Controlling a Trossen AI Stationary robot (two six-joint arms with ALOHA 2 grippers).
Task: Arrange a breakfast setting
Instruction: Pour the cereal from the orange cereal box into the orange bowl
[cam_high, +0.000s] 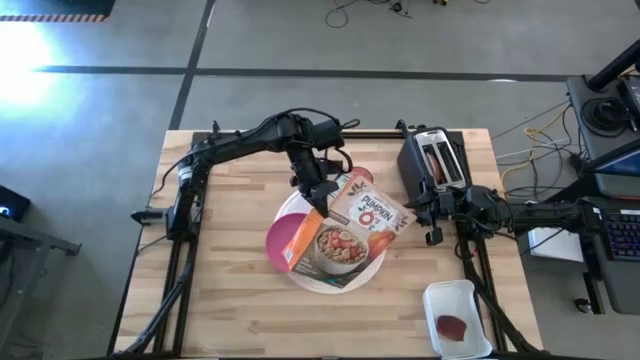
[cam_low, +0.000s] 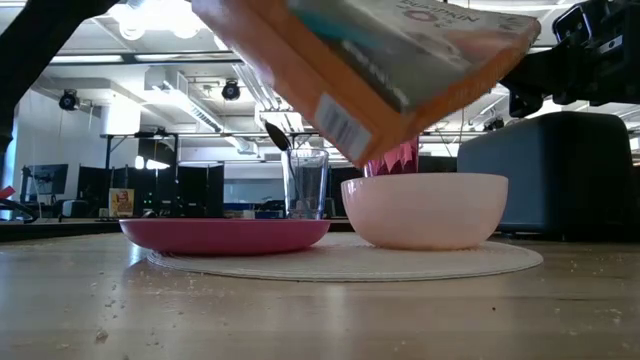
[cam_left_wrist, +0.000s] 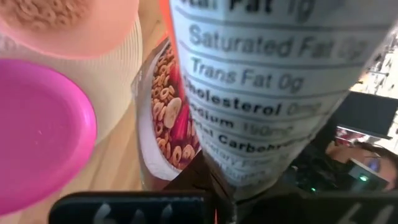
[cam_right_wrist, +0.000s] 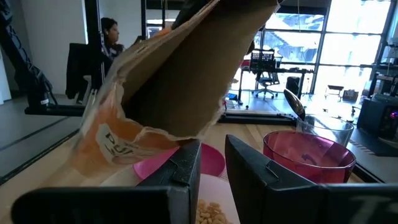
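Note:
My left gripper (cam_high: 322, 192) is shut on the orange cereal box (cam_high: 352, 225), which hangs tilted above the peach bowl (cam_low: 425, 208). The bowl holds cereal (cam_left_wrist: 46, 12). The magenta plate (cam_low: 225, 233) and the bowl rest on the white round mat (cam_low: 340, 262). Behind them stand the translucent pink cup (cam_right_wrist: 308, 158) and the clear glass (cam_low: 307, 185), with the spoon (cam_low: 277, 135) standing in the glass. My right gripper (cam_right_wrist: 211, 168) waits at the table's right side, level, open by a narrow gap with nothing in it. My left gripper pinches the cereal box between its two fingers at the box's far-left end (cam_high: 330, 198), close to the nutrition panel (cam_left_wrist: 249, 155). The fingers slant down from the table's far left. The box is lifted clear and tilted, one corner (cam_low: 370, 150) low over the bowl.
A toaster (cam_high: 432, 160) stands at the far right, just beyond my right arm. A white tray (cam_high: 458, 318) with a red item lies at the near right corner. Bare wood shows along the near and left sides. A person (cam_right_wrist: 109, 34) sits in the room beyond.

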